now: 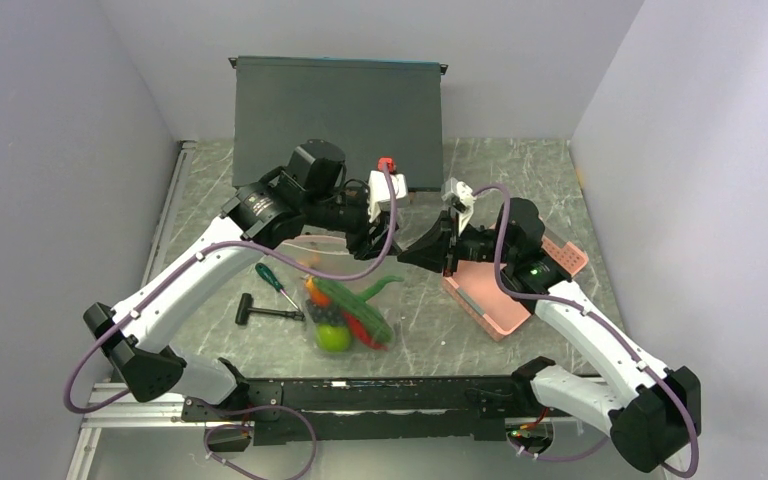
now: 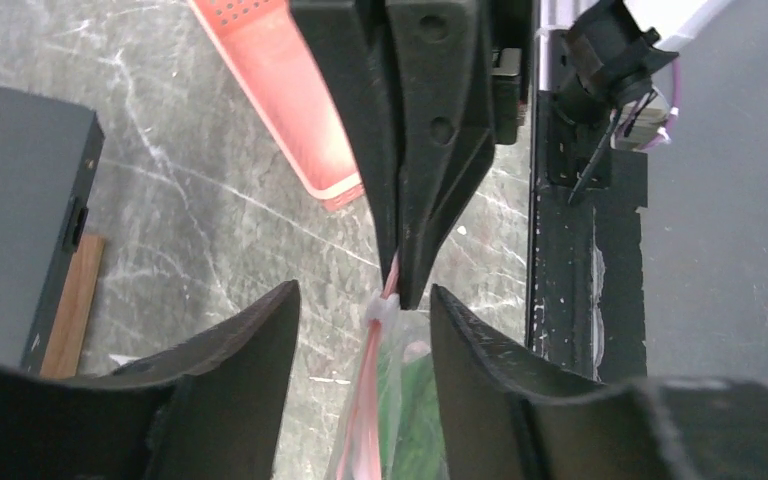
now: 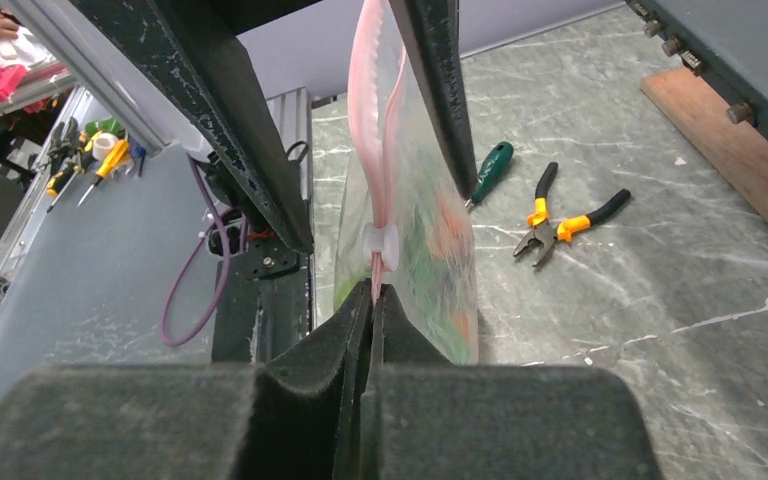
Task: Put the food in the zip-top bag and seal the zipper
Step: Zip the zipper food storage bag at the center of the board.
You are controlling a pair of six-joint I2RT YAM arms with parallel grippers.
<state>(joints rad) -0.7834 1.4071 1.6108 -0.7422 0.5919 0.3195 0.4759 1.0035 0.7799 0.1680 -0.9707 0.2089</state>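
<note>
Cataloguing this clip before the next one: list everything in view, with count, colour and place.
zip-top bag: one, clear, table centre
zipper: one, pale pink, bag's mouth
slider: one, white, on zipper
food: several pieces, green, red, orange, inside bag
screwdriver: one, green handle, left of bag
black-handled tool: one, black, beside screwdriver
pliers: one, orange-and-black handles, near screwdriver
basket: one, pink, right of bag
case: one, dark grey, table's far edge
table: one, grey marbled, under everything
left claw: one, black, open, straddling zipper
right claw: one, black, shut on zipper
</note>
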